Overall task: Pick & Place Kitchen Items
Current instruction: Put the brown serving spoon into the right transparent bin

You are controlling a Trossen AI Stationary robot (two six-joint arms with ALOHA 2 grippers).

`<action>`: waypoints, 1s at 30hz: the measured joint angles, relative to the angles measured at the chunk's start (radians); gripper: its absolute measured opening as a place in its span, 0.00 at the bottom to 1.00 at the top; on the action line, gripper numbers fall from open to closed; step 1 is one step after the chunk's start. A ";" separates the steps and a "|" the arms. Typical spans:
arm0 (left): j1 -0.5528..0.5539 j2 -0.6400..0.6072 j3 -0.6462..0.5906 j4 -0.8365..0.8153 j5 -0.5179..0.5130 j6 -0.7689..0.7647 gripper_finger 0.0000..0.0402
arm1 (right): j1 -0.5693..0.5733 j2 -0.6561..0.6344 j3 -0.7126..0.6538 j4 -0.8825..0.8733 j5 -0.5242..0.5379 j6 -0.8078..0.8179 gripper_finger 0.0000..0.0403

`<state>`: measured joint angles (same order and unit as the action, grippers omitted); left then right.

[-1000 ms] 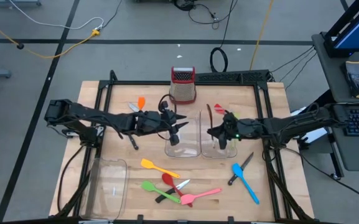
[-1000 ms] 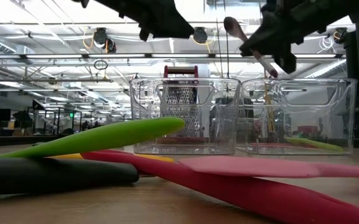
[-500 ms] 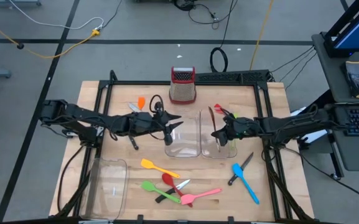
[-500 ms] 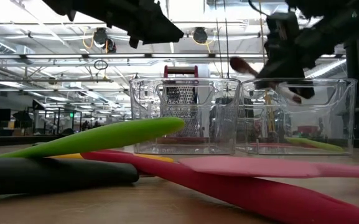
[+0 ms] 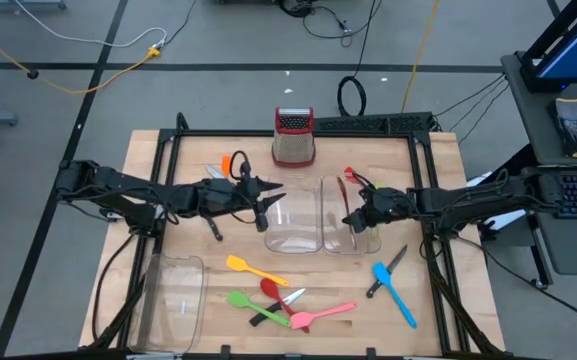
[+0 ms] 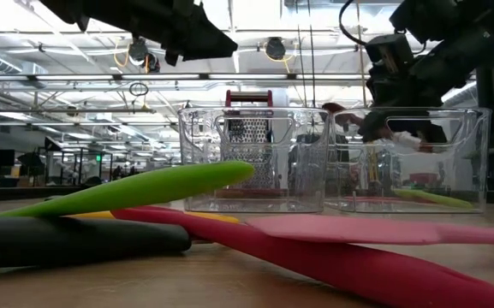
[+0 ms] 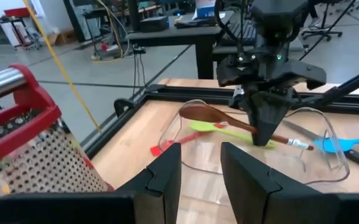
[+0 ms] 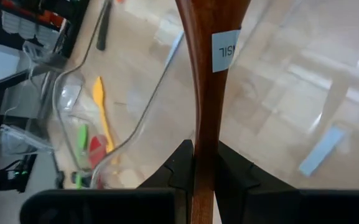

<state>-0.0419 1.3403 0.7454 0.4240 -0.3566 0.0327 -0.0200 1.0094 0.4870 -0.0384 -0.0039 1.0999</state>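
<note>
The wooden spoon (image 7: 219, 118) looks light, stiff and smooth, a long slim thing best pinched on the handle near its balance so it does not swing. The right gripper (image 5: 353, 216) is clamped on that handle, holding the spoon low over the right clear bin (image 5: 366, 247). The left gripper (image 5: 265, 203) hovers beside the left bin (image 5: 293, 242), fingers slightly apart, holding nothing.

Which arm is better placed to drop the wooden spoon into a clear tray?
The right. Its gripper is shut on the wooden spoon, low over the right-hand clear tray. The left gripper holds nothing and sits by the other tray's edge.
</note>
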 joint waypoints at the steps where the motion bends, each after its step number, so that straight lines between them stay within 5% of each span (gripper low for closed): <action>1: 0.001 0.000 -0.001 0.000 0.000 -0.001 0.29 | 0.000 0.000 0.002 -0.001 -0.002 0.013 0.07; 13: 0.002 0.000 -0.003 -0.006 0.015 0.014 0.29 | 0.002 0.004 0.133 -0.210 0.029 0.044 0.07; 30: 0.002 0.000 -0.003 -0.047 0.026 0.018 0.29 | 0.009 0.252 0.389 -0.562 -0.041 0.085 0.08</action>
<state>-0.0395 1.3407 0.7429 0.3767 -0.3305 0.0505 -0.0113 1.2610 0.8762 -0.6002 -0.0450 1.1852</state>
